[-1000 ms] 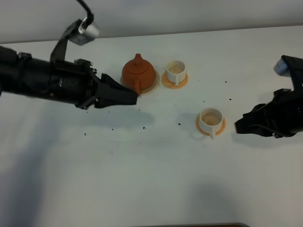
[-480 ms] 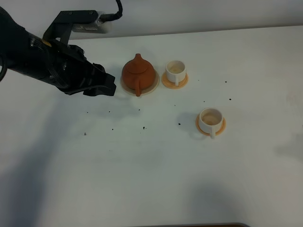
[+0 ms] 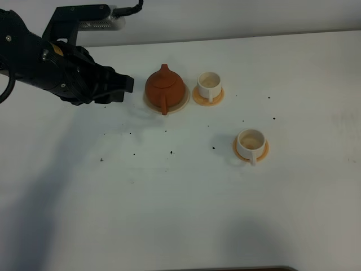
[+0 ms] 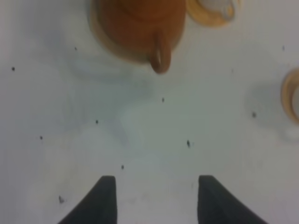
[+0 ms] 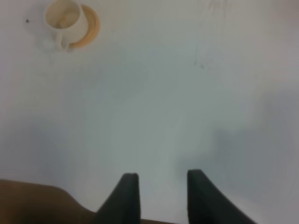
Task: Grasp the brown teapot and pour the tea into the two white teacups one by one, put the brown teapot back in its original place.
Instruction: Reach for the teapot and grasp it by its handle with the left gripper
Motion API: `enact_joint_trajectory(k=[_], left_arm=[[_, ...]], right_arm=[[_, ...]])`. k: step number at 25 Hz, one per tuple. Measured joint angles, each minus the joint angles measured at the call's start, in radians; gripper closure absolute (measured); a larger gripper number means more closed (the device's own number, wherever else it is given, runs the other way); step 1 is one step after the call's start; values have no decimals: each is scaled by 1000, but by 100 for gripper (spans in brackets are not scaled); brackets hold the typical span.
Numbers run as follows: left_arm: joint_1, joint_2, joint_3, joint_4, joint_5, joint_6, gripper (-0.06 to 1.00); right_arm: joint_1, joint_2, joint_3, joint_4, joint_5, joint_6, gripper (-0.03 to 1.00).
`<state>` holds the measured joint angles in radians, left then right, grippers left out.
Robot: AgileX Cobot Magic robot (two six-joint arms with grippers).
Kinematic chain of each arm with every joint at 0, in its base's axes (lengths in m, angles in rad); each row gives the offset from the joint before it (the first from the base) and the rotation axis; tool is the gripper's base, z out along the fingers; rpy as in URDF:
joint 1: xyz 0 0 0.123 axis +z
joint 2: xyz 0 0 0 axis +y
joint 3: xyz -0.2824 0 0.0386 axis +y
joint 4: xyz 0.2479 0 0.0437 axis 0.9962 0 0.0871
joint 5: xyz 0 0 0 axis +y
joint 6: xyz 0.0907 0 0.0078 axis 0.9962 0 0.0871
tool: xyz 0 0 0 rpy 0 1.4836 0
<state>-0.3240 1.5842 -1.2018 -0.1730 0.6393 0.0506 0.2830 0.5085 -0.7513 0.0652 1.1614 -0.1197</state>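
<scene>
White table (image 3: 282, 214) bears a coaster (image 3: 184, 101); two saucers (image 3: 197, 100) (image 3: 264, 151); dark specks (image 3: 171, 152).

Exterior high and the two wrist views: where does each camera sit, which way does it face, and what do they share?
Exterior high: mounted above, looking down on the white table; brown teapot, far teacup, near teacup and left arm show.
Left wrist: on the left arm, looking past the open left fingers toward the teapot.
Right wrist: on the right arm, looking past the open right fingers at the table and one teacup.
Shared: exterior high and left wrist both show the teapot.
</scene>
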Motion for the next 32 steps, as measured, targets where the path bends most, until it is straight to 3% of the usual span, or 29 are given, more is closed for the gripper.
enact_joint_trajectory(k=[7,12,26,32], left_arm=[[0,0,0,0,-40,-40,59],[0,0,0,0,-41,-44,60],[0,5,0,1,-34,-33,60],[0,99,0,1,-42,-12,60]], right_arm=[[0,-237,153,1,-6,-62,73],[0,-346,242,59,-69,-106,73],[-3,-365,260,103,-77,-136,73],[-158,-410,260,132,-78,-136,73]])
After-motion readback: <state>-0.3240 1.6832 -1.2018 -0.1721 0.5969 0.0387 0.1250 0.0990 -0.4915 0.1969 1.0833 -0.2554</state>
